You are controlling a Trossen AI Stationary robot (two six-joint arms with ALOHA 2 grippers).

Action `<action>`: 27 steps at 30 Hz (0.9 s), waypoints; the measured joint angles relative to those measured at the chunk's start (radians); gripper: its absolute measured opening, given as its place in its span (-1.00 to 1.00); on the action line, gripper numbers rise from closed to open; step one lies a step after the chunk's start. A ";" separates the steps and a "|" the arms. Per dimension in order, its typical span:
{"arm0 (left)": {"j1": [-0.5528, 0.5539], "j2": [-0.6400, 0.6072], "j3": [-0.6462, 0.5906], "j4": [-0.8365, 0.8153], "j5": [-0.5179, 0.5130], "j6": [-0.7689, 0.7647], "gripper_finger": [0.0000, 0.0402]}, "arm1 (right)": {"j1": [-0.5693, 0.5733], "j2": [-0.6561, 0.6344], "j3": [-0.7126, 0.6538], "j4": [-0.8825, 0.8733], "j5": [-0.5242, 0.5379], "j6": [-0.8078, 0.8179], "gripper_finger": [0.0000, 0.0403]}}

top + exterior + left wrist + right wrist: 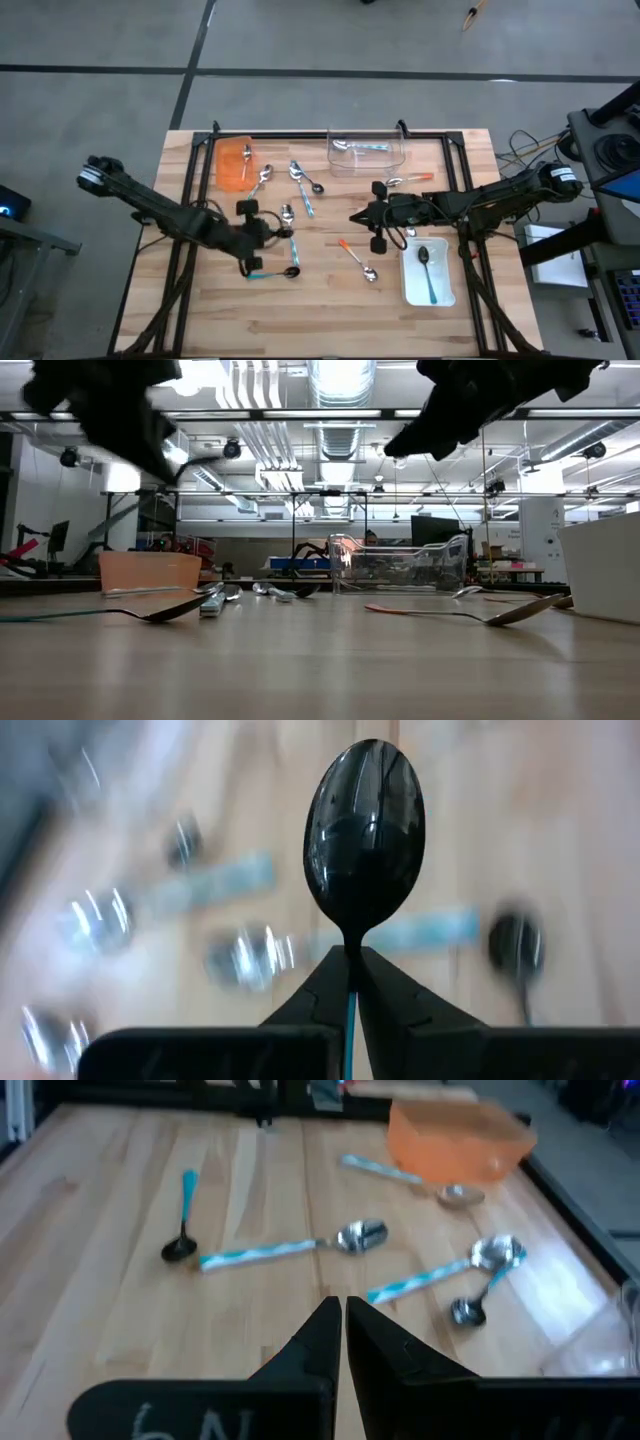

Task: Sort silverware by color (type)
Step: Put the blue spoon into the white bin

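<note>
1. Silverware: mostly loose on the wooden table, spread from the far left to the middle. Was not yet sorted into the trays.
2. Left gripper: was pinched shut on the thin teal handle of one dark spoon. Hung over the near left part of the table. Held the spoon by the handle, with the bowl sticking out in front. Looked like a good hold for carrying it off to a tray.
3. Right gripper: was closed on nothing. Waited above the middle of the table, just left of the white tray, out of the other arm's way.
4. Trays: orange tray at the far left, clear tray at the far middle, white tray at the near right. Already had a dark teal-handled spoon in the white one. Were probably set apart so that each kind got its own place.
5. Hard to see: spoons behind the held one were only blurry smears in the left wrist view. Showed both arms only as dark shapes at the top in the low view. Could not make out the held spoon from above, under the gripper. Could tell that a spoon lay in the orange tray.
</note>
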 joint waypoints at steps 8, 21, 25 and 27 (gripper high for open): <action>0.025 -0.103 -0.002 0.469 -0.020 0.405 -1.00 | 0.000 0.090 -0.001 0.263 0.012 -0.085 -0.94; 0.060 -0.016 -0.005 0.752 0.146 0.593 -1.00 | 0.000 0.336 -0.001 0.851 0.019 -0.118 -0.94; 0.060 0.012 -0.005 0.796 0.209 0.619 -1.00 | 0.000 0.371 -0.001 0.977 0.012 -0.037 -0.94; 0.061 0.022 -0.005 0.806 0.218 0.626 -1.00 | 0.000 0.373 -0.001 0.997 -0.010 -0.034 -0.94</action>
